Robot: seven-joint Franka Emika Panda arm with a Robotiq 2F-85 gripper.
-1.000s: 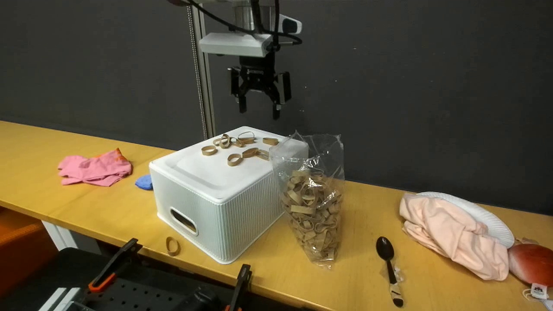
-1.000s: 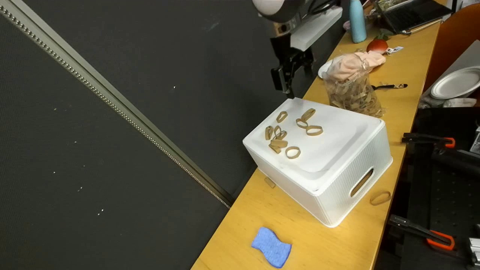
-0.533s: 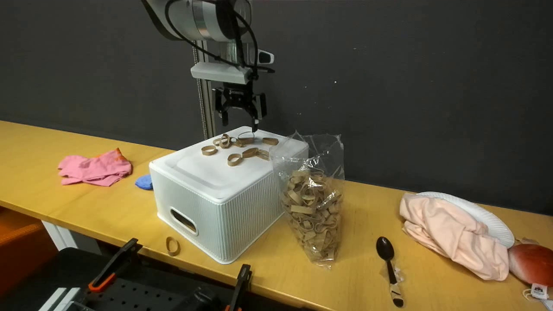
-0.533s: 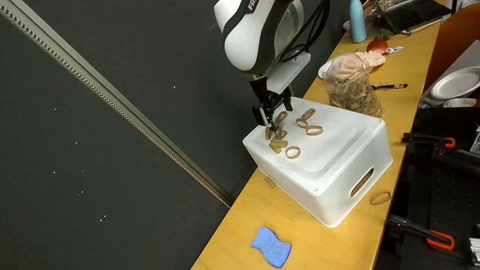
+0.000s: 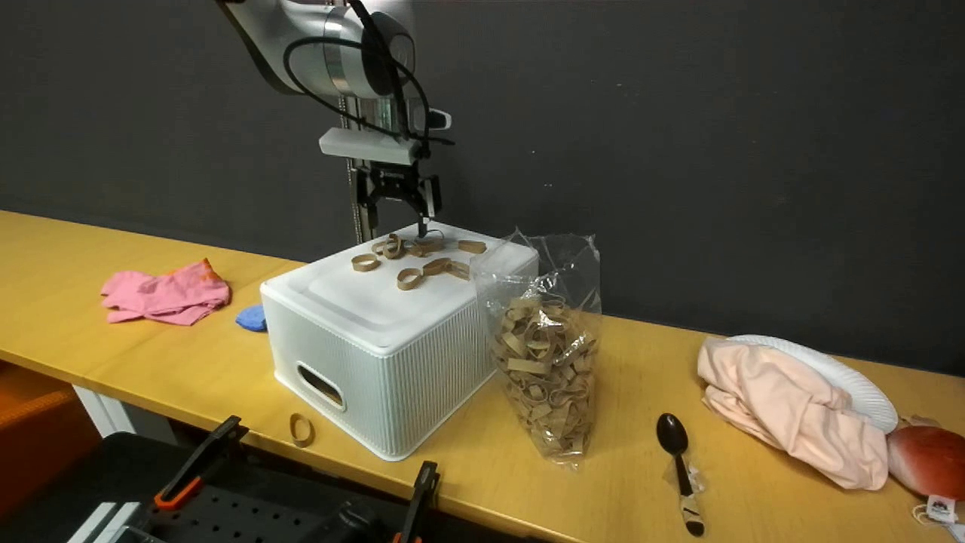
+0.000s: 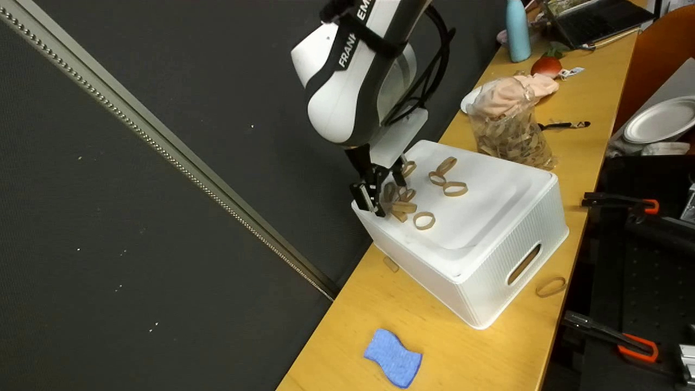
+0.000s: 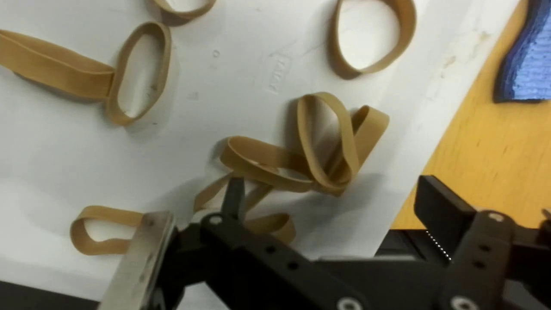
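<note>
Jaws apart, the claw [image 7: 330, 186] hangs near curled tan rubber bands [image 7: 275, 180] on a ribbed plastic box [image 5: 436, 373].

I can pass over the slotted end of the white box [image 5: 377, 335]. At the opposite end, rubber bands [image 7: 273, 177] lie close by my gripper [image 5: 397, 229] and the dark partition [image 5: 678, 151] rises behind; a plastic bag [image 5: 549, 285] (taller than the box) blocks one side.

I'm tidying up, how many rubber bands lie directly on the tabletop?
2: one band by the slotted end of the storage box; another band beside the box, toward the wall. The box may hide more.
</note>
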